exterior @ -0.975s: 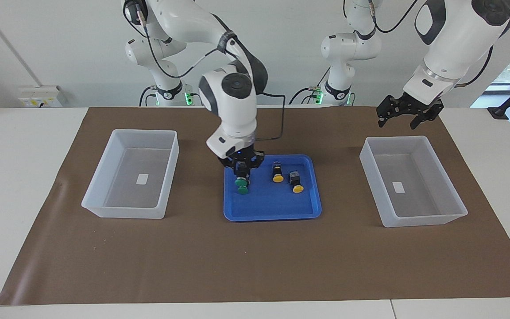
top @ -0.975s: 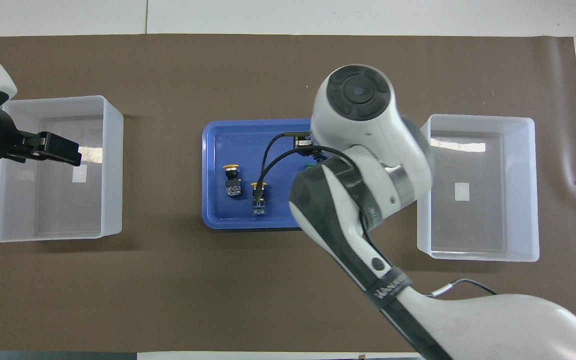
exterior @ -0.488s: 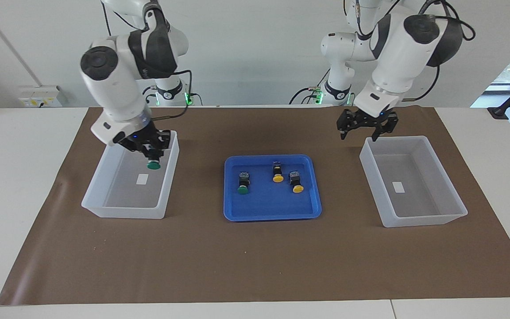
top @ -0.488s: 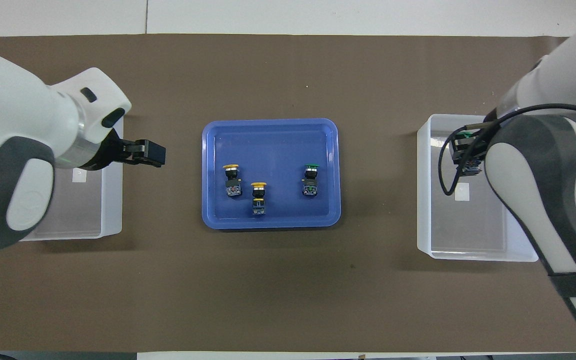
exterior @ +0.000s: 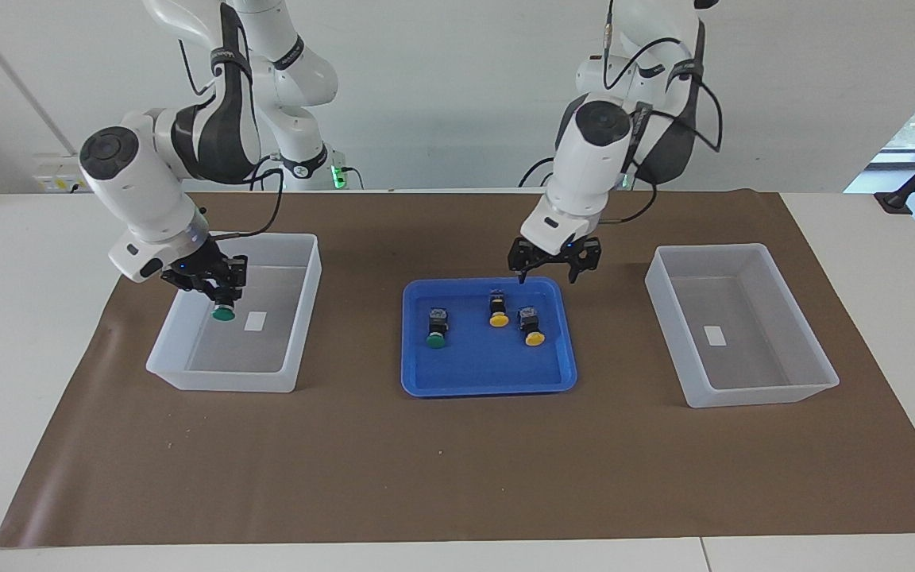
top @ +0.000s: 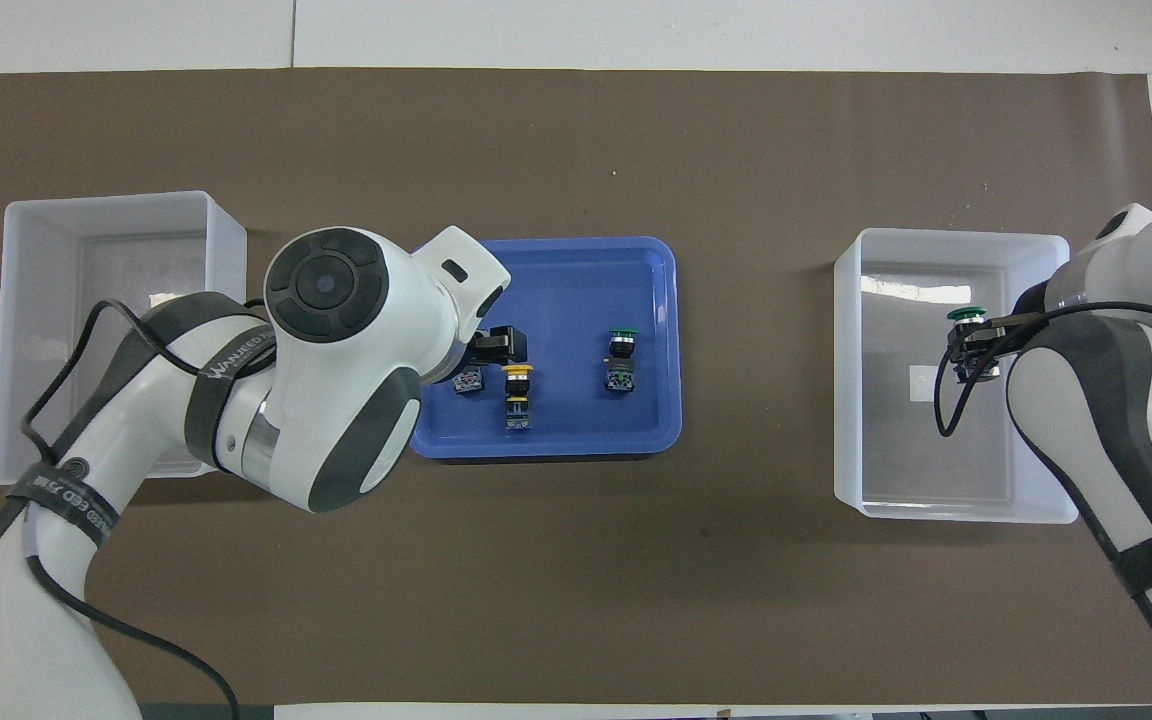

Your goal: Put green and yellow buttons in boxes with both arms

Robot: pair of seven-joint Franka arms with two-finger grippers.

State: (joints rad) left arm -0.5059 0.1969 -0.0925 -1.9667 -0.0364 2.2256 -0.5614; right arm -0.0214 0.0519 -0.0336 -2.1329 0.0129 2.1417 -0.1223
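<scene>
Green-capped button (exterior: 223,311) clamped in the right hand (exterior: 221,295), over the box (exterior: 187,373) at its end; left hand (exterior: 554,266), fingers apart, hovers above the yellow buttons in the blue tray, three buttons inside.

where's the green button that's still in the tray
The green button lies in the blue tray at the tray's end toward the right arm, beside the two yellow buttons. In the facing view it sits lower than the nearer yellow one.

Glossy blue plastic tray (exterior: 489,377), translucent plastic boxes (exterior: 743,393), matt brown paper mat (exterior: 457,469).
</scene>
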